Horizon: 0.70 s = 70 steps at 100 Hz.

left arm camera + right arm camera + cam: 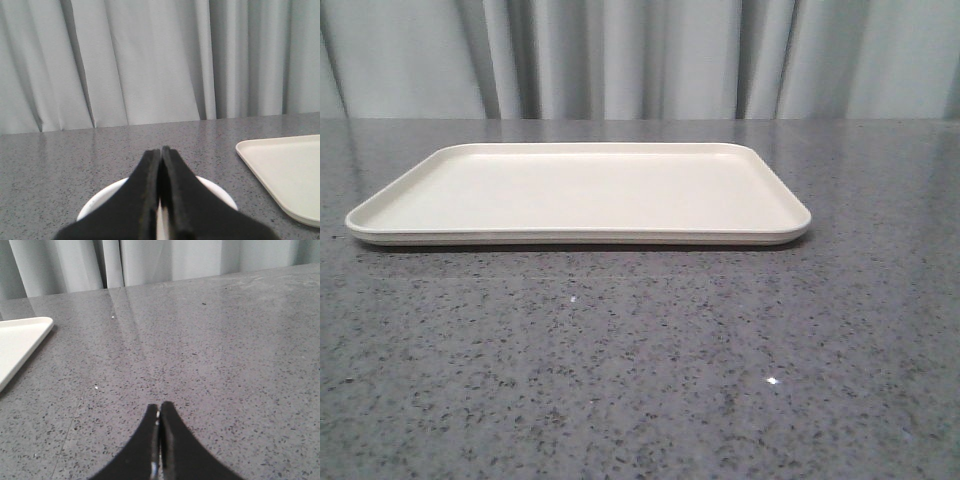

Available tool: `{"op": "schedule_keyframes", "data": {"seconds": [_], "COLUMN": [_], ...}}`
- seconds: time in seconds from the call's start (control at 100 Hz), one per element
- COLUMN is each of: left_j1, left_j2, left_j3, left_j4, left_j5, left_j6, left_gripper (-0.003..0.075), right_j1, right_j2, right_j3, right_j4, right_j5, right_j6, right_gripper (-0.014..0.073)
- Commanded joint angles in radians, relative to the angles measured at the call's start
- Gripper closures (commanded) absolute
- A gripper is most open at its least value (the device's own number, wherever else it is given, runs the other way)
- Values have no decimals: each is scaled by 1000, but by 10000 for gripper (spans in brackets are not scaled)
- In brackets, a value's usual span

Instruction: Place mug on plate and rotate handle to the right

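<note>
The cream-white plate [580, 190] lies bare on the grey speckled table in the front view, with nothing on it. No gripper shows in that view. In the left wrist view my left gripper [161, 150] is shut, its black fingers pressed together right over the white mug [97, 202]. Only the mug's round rim shows on either side of the fingers. Its handle and printed face are hidden. A corner of the plate [285, 175] lies to one side of the mug. My right gripper [159, 406] is shut and empty over bare table, with the plate's corner [17, 342] off to its side.
The grey speckled table [640, 380] runs back to pale curtains [640, 55] behind it.
</note>
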Motion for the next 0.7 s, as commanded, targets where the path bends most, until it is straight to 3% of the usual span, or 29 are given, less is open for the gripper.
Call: {"op": "schedule_keyframes", "data": {"seconds": [0.0, 0.69], "left_j1": [2, 2], "left_j2": [-30, -30], "left_j3": [10, 10], "left_j4": [-9, -9], "left_j5": [-73, -129], "left_j6": [-7, -7], "left_gripper": [740, 740], "right_j1": [3, 3], "right_j2": [-4, -4], "right_j3": [-1, -1], "right_j4": [5, 5], "right_j5": [-78, -84], "right_j6": [-1, -1], "right_gripper": [702, 702]}}
